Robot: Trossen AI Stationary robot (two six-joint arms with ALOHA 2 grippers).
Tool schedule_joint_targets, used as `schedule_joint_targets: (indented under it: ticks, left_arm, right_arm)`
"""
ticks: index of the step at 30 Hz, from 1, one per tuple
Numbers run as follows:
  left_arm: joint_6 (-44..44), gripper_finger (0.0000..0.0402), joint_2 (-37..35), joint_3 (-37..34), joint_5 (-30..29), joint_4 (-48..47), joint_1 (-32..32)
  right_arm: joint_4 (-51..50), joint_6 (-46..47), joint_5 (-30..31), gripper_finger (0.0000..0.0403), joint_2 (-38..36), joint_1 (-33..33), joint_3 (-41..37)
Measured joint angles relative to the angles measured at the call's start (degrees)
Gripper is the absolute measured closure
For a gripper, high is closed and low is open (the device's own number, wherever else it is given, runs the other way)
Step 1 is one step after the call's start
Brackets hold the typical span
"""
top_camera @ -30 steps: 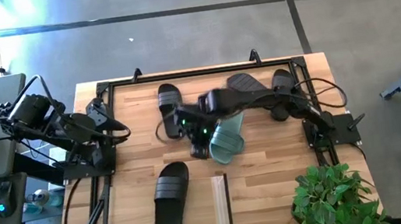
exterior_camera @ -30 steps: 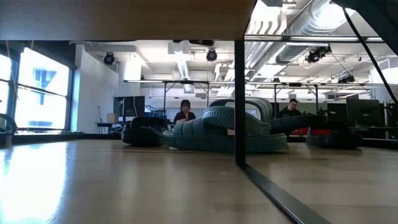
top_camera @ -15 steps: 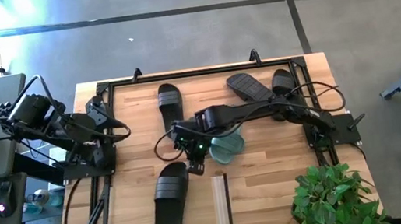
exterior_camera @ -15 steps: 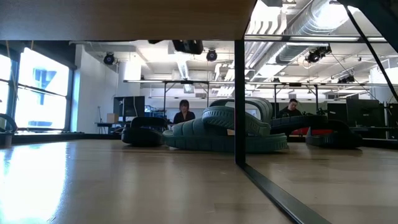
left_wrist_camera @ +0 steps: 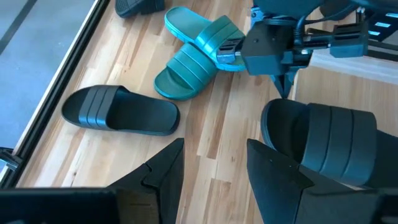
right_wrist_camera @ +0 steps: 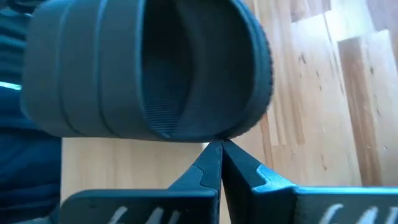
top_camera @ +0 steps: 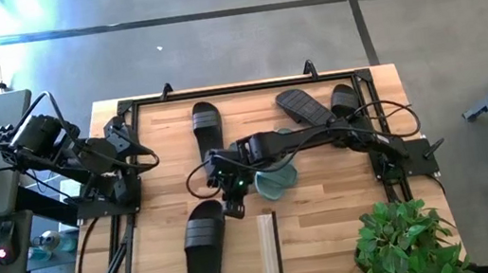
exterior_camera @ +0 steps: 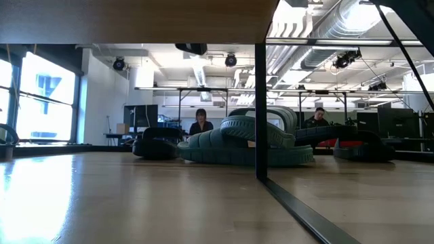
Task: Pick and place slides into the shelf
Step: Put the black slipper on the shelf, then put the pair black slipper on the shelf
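The right gripper (top_camera: 233, 208) hung well above the middle of the table (top_camera: 330, 201), its fingers pinched tight together with nothing between them. Its tips sat right at the toe end of a black slide (top_camera: 204, 249), which lay straight ahead of them, just in front of the strap's opening as the right wrist view showed it. That slide stretched away from the gripper toward the near-left part of the table, its long axis running slightly on the slant, heel end farthest off. The right arm was clearly the nearer one. The left gripper (left_wrist_camera: 211, 168) waited back at the table's left edge, fingers part open and empty, looking across at the same slide.

A green pair (top_camera: 275, 174) lay overlapped just behind the right gripper, another black slide (top_camera: 206, 124) beyond that, and two more black ones (top_camera: 316, 104) toward the far right. From table height, the shelf (exterior_camera: 135, 20) showed only as a board overhead; the near black slide lay on top of it.
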Motion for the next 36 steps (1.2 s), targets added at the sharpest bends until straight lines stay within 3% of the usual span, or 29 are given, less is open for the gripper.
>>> schedule_joint_targets:
  ticks: [11, 18, 20, 23, 27, 30, 36]
  left_arm:
    - [-0.79, 0.0245, 0.00, 0.00, -4.59, 0.00, 0.00]
    - [-2.64, 0.0245, 1.99, 0.04, -4.50, 0.00, 0.05]
    - [-2.72, 0.0245, 2.62, 0.02, -3.95, 0.07, 1.46]
    - [-2.15, 0.0245, 3.69, 0.02, -2.73, 0.02, 6.38]
    - [5.30, 0.0245, 4.39, 0.04, -2.26, 0.01, 15.18]
    - [13.92, 0.0245, 6.54, 0.05, 3.25, 0.23, 22.30]
    - [32.01, 0.0245, 13.87, 0.02, 21.65, 0.21, 37.65]
  right_arm:
    - [2.66, -3.04, -3.43, 0.0403, 0.00, 0.22, 0.00]
    - [-5.17, -3.67, -3.16, 0.0403, -0.02, -1.33, 6.70]
    - [-8.59, -4.66, -1.96, 0.0403, -0.33, -1.66, 9.56]
    - [-9.30, -4.51, 0.86, 0.0403, -4.62, -2.14, 6.83]
    - [-14.67, -4.83, 12.81, 0.0403, -9.61, -2.16, 6.73]
    - [-16.83, -4.74, 19.76, 0.0403, -12.28, -1.46, 6.73]
    - [-21.23, -1.56, 25.19, 0.0402, -14.92, 2.22, 6.73]
